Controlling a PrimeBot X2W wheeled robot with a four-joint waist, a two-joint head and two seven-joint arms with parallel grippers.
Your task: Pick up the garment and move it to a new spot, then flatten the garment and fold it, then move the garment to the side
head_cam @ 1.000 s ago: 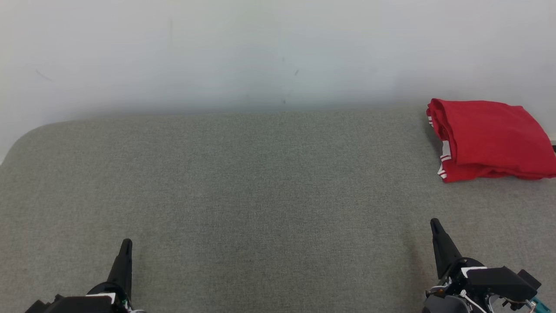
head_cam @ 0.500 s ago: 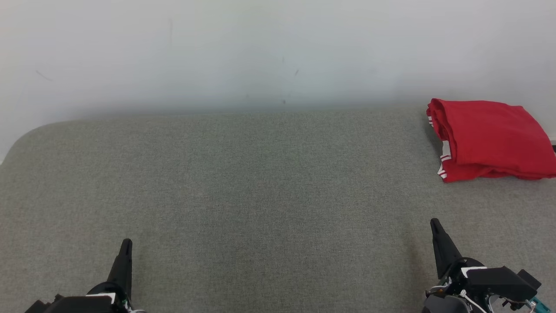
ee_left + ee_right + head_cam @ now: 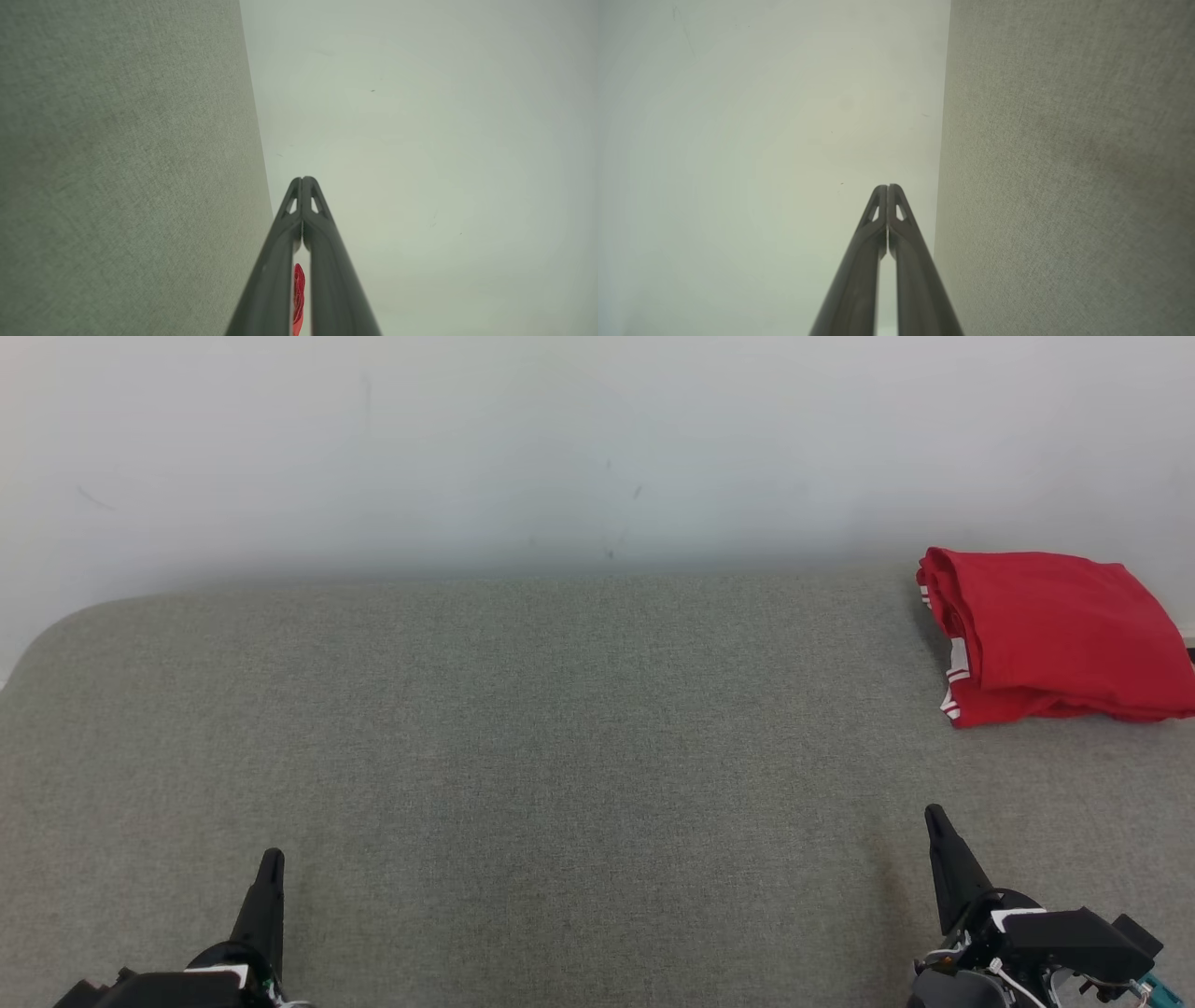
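Observation:
The red garment (image 3: 1050, 635), trimmed with white stripes, lies folded into a thick pad at the far right of the grey fabric surface (image 3: 560, 756), close to the back wall. A sliver of the garment (image 3: 299, 291) peeks between the left fingers in the left wrist view. My left gripper (image 3: 271, 855) rests low at the near left, shut and empty, with its tips pressed together (image 3: 303, 178). My right gripper (image 3: 932, 812) sits at the near right, well in front of the garment, also shut on nothing (image 3: 887, 186).
A pale, plain wall (image 3: 560, 448) rises just behind the grey surface. The surface's far left corner (image 3: 65, 616) is rounded. A wide stretch of bare fabric lies between the two grippers and up to the wall.

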